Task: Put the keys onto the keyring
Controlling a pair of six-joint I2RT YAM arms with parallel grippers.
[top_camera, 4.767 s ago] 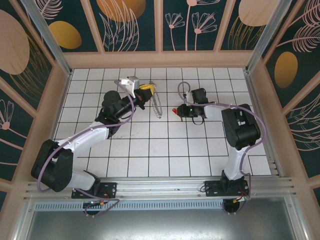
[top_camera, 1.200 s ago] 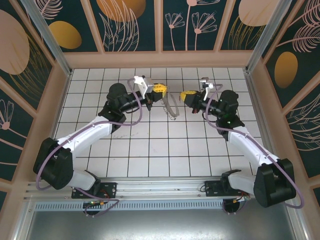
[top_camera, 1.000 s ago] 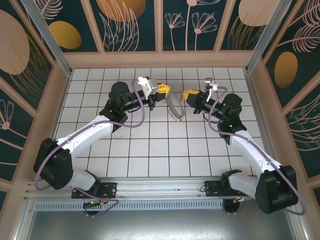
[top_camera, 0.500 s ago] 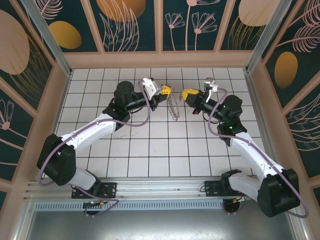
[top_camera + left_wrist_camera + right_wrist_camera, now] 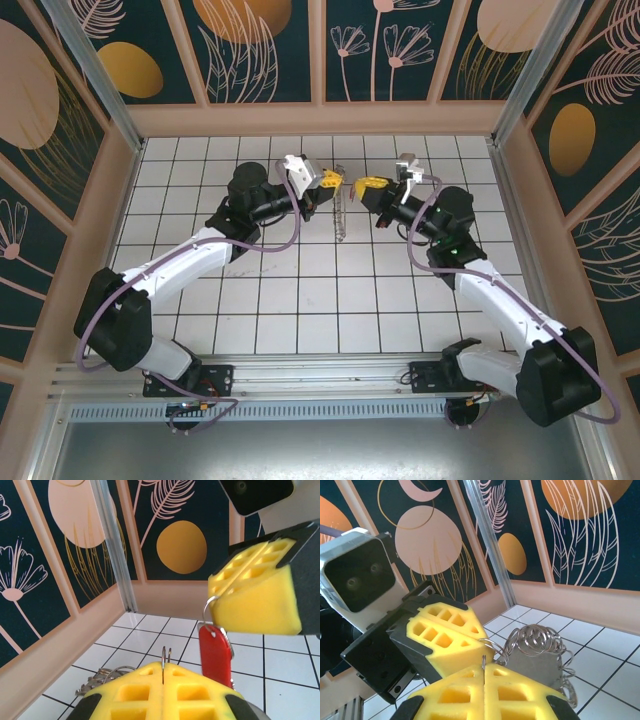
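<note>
Key [image 5: 215, 652]: a flat, bright red plastic head hanging from a small wire ring, which is pinched between the closed yellow foam pads of the right gripper [image 5: 366, 186]. Just to its left, the keyring [image 5: 340, 212], a flat grey plate edged with coiled silvery wire rings, hangs edge-on from the left gripper [image 5: 328, 181]. That gripper's cellular yellow foam pads are pressed together on the keyring's wire. Both objects are held above the far middle of the white, grid-lined table [image 5: 300, 290]. The two grippers face each other, tips close. Dark panels with painted botanical motifs [image 5: 380, 45] enclose the table.
</note>
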